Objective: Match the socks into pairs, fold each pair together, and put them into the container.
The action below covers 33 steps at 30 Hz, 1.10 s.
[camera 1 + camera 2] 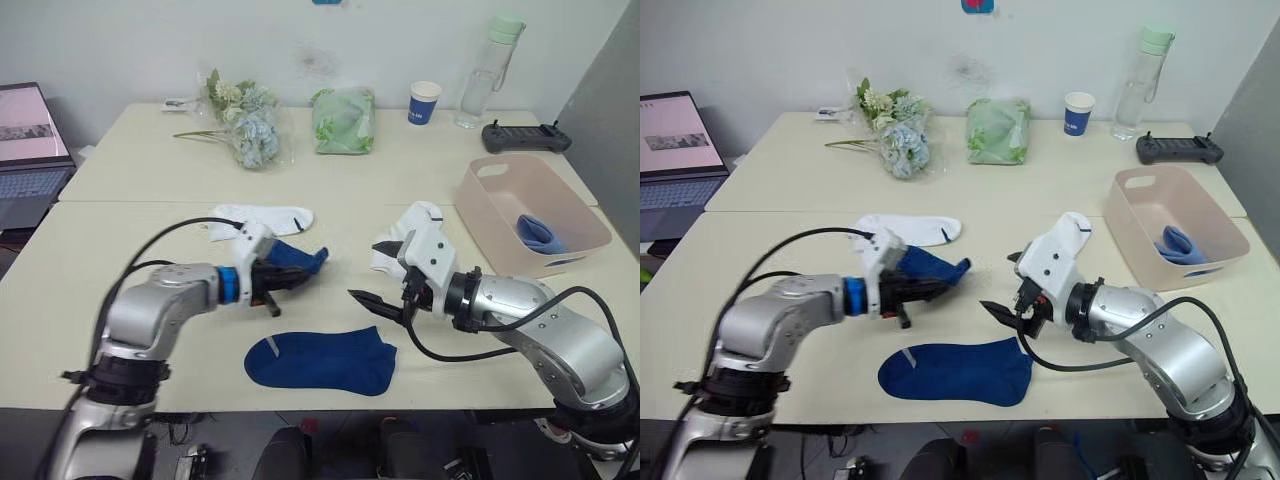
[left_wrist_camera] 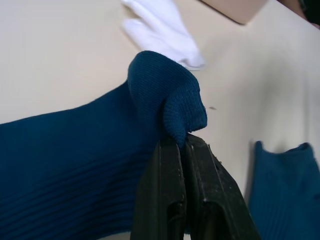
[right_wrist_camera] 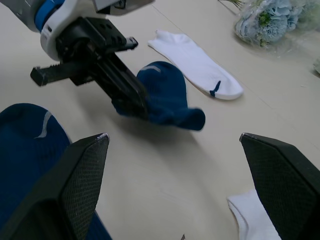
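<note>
My left gripper [image 1: 296,273] is shut on a navy sock [image 1: 302,256] and holds it bunched just over the table's middle; the left wrist view has its fingers [image 2: 170,190] pinching a fold of that sock [image 2: 100,145]. A second navy sock [image 1: 320,362] lies flat near the front edge. My right gripper [image 1: 372,272] stands wide open and holds nothing, to the right of the held sock. One white sock [image 1: 262,217] lies behind the left gripper. Another white sock [image 1: 412,222] lies behind the right gripper. A light blue sock [image 1: 540,234] rests inside the pink container [image 1: 488,210] at the right.
Along the back of the table stand a bunch of flowers [image 1: 245,120], a green bag [image 1: 343,120], a blue paper cup [image 1: 424,102], a water bottle [image 1: 488,75] and a black controller [image 1: 525,137]. A laptop [image 1: 30,150] sits at the far left.
</note>
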Available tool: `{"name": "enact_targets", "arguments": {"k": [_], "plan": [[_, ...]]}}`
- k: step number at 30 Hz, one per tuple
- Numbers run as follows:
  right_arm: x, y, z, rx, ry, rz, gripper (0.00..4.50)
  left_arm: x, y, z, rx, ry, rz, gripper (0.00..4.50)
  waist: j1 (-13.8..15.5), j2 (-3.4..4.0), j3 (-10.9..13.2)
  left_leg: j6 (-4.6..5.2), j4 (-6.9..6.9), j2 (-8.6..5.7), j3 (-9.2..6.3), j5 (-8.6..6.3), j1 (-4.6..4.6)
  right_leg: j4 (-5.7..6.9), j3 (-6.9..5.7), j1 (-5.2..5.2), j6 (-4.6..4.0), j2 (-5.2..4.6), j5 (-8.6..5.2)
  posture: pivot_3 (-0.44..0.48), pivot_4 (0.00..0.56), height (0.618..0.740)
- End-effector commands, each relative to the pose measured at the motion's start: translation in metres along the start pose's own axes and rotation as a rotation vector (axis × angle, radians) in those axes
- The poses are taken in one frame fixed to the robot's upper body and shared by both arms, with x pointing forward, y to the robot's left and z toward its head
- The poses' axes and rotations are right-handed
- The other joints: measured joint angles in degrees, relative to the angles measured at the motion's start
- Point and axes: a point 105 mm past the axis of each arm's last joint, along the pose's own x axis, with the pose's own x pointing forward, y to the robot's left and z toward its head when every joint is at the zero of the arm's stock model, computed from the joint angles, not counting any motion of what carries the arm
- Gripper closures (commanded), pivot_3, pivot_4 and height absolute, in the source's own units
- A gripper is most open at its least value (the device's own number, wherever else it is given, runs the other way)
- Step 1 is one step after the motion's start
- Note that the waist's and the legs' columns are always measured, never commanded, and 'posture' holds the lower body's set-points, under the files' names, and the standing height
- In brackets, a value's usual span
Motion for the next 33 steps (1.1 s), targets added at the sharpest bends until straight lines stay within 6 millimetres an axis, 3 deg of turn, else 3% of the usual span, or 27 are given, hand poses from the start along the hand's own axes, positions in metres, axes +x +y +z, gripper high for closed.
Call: {"name": "enact_targets", "arguments": {"k": [1, 2, 6, 13, 17, 19, 23, 29, 33], "plan": [[-0.011, -0.004, 0.008, -0.04, -0.013, -0.041, 0.0, 0.024, -0.008, 0.012, 0.043, -0.045, -0.034, 4.49, 0.0, 0.0, 0.0, 0.0, -0.01, 0.0, 0.01, 0.0, 0.0, -0.01, 0.01, 0.0, 0.0, 0.0, 0.0, 0.0, 0.15, 0.74], [-0.012, -0.004, 0.007, -0.04, -0.009, -0.044, 0.0, 0.028, -0.008, 0.013, 0.048, -0.047, -0.037, 4.49, 0.1, 0.0, 0.0, 0.0, -0.01, 0.0, 0.0, 0.0, -0.01, -0.01, -0.01, 0.0, 0.0, 0.0, 0.0, 0.0, 0.15, 0.74], [-0.015, -0.003, 0.006, -0.034, 0.004, -0.052, 0.0, 0.027, -0.013, 0.024, 0.05, -0.083, -0.08, 3.46, -0.4, 0.0, 0.0, -0.02, -0.01, 0.02, 0.06, 0.01, 0.0, -0.01, 0.07, -0.03, 0.0, 0.03, 0.0, 0.0, 0.15, 0.74], [-0.017, -0.004, 0.001, -0.063, 0.038, -0.046, 0.0, -0.01, -0.002, 0.022, 0.131, -0.064, -0.06, 1.25, -0.2, 0.0, 0.0, -0.05, -0.02, 0.07, 0.01, 0.03, 0.03, 0.01, 0.06, -0.03, -0.01, 0.11, 0.0, 0.0, 0.15, 0.74], [-0.016, -0.004, -0.008, -0.14, 0.092, -0.025, 0.0, -0.04, 0.017, 0.017, 0.395, -0.015, 0.031, 0.03, -0.2, 0.01, 0.0, -0.19, -0.03, 0.04, 0.07, 0.11, 0.03, -0.04, 0.09, -0.03, -0.01, 0.06, 0.0, 0.0, 0.15, 0.74], [-0.015, -0.004, -0.012, -0.187, 0.114, -0.012, 0.0, -0.049, 0.027, 0.014, 0.478, 0.0, 0.075, 0.03, 0.0, 0.01, 0.0, -0.19, -0.04, 0.05, 0.04, 0.11, 0.03, -0.06, 0.06, -0.03, -0.01, 0.05, -0.01, 0.0, 0.15, 0.74], [-0.001, -0.011, -0.04, -0.45, 0.254, 0.012, 0.0, -0.071, 0.045, 0.006, 0.599, 0.042, 0.118, 0.03, -0.1, 0.01, 0.0, -0.12, -0.03, 0.02, 0.09, 0.07, 0.04, -0.04, 0.06, -0.03, -0.01, 0.03, -0.01, 0.0, 0.15, 0.74], [0.033, -0.016, -0.057, -0.602, 0.298, 0.036, 0.0, -0.076, 0.051, -0.001, 0.6, 0.018, 0.139, 0.03, -0.2, 0.01, 0.0, -0.11, -0.03, 0.05, 0.09, 0.07, 0.0, -0.01, 0.02, -0.08, -0.01, 0.05, -0.01, 0.0, 0.15, 0.74], [0.043, -0.021, -0.065, -0.679, 0.327, 0.051, 0.0, -0.079, 0.052, -0.008, 0.593, 0.019, 0.136, 0.03, -0.2, 0.01, 0.0, -0.12, -0.03, 0.03, 0.14, 0.08, -0.01, -0.04, 0.04, -0.1, -0.01, 0.04, 0.0, 0.0, 0.15, 0.74]]}}
